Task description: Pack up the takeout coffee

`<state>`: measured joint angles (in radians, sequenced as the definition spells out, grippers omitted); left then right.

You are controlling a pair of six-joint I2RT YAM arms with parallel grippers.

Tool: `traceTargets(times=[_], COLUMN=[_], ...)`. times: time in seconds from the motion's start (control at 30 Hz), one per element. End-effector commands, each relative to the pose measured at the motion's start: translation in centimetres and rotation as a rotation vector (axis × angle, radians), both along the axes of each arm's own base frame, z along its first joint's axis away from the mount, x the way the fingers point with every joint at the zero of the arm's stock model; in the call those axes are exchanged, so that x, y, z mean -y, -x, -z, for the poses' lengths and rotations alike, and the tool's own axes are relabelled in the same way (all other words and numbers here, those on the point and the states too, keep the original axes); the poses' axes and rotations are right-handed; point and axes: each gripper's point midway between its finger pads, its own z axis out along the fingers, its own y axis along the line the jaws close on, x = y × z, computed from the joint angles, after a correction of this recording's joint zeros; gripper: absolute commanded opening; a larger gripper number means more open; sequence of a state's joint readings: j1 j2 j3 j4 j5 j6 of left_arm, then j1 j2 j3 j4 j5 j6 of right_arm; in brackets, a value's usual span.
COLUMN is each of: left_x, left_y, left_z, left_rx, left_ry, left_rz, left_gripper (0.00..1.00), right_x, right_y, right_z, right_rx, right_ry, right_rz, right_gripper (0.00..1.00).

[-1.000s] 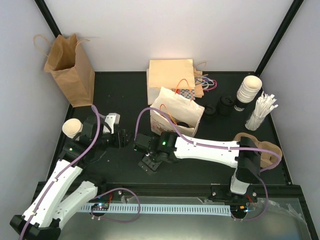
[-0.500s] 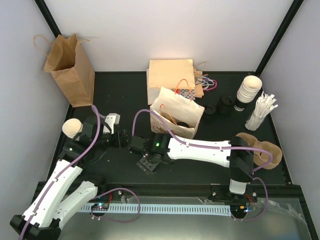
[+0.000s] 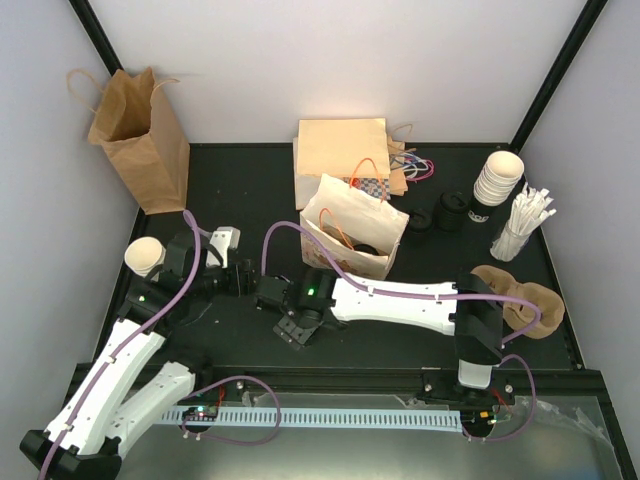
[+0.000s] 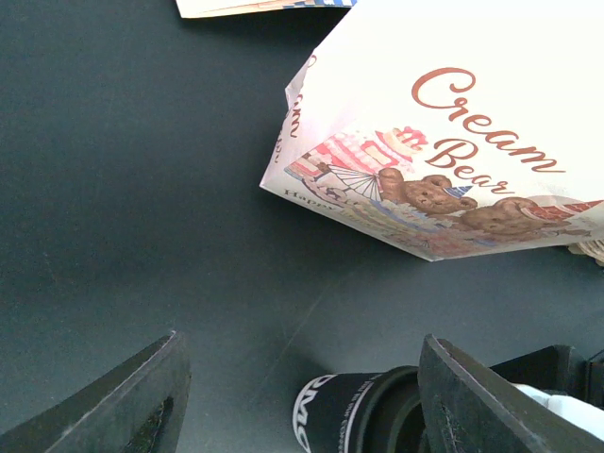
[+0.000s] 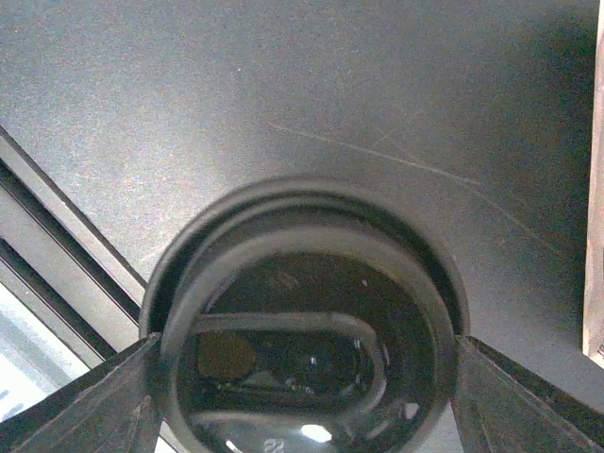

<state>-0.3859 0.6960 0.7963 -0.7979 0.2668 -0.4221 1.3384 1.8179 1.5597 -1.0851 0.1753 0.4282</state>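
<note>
The takeout coffee (image 4: 363, 415) stands on the black table, showing a black band with white lettering under its round black lid (image 5: 307, 359). My right gripper (image 5: 309, 342) comes down over it from above, and its fingers (image 5: 142, 396) press the lid's rim on both sides. My left gripper (image 4: 300, 337) is open, with the cup low between its jaws, close to the right one and apart from the left one. In the top view both grippers, left (image 3: 243, 278) and right (image 3: 270, 292), meet left of centre and hide the cup. The white Cream Bear bag (image 3: 355, 235) stands open just behind them.
A brown paper bag (image 3: 140, 140) stands at the back left. Flat bags (image 3: 345, 150) lie behind the white bag. Black lids (image 3: 450, 212), stacked cream cups (image 3: 497, 180) and stirrers (image 3: 520, 225) are at the back right, a cardboard carrier (image 3: 525, 300) at the right edge.
My right arm has slid left toward the left gripper and its jaws have narrowed onto the lid. The left arm has stayed still.
</note>
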Motion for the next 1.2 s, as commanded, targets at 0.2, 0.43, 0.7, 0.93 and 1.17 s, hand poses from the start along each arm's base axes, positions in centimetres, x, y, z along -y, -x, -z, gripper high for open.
traceTargets(times=[0.2,0.43,0.7,0.93,1.17], left_x=[0.0,0.0,-0.3,-0.7,-1.1], left_y=[0.1,0.1,0.1,0.1,-0.1], left_z=[0.0,0.1,0.1,0.0,-0.3], left_rx=[-0.004,-0.005,-0.007,-0.006,0.012], left_ry=[-0.004,-0.006,-0.031,-0.054,-0.065], left_rz=[0.01,0.01,0.007,-0.001,-0.016], left_gripper=[0.69,0.69,0.69,0.7,0.71], right_x=[0.1,0.4,0.8,1.0,0.5], right_y=[-0.4,-0.6,-1.0,-1.0,-0.6], right_z=[0.5,0.5,-0.6,-2.5,-6.7], right_rx=[0.039,0.054,0.084,0.099,0.12], right_ry=[0.049,0.062,0.053,0.021,-0.097], right_rz=[0.0,0.003,-0.004,-0.009,-0.073], right_gripper=[0.77,0.71,0.68,0.68,0.68])
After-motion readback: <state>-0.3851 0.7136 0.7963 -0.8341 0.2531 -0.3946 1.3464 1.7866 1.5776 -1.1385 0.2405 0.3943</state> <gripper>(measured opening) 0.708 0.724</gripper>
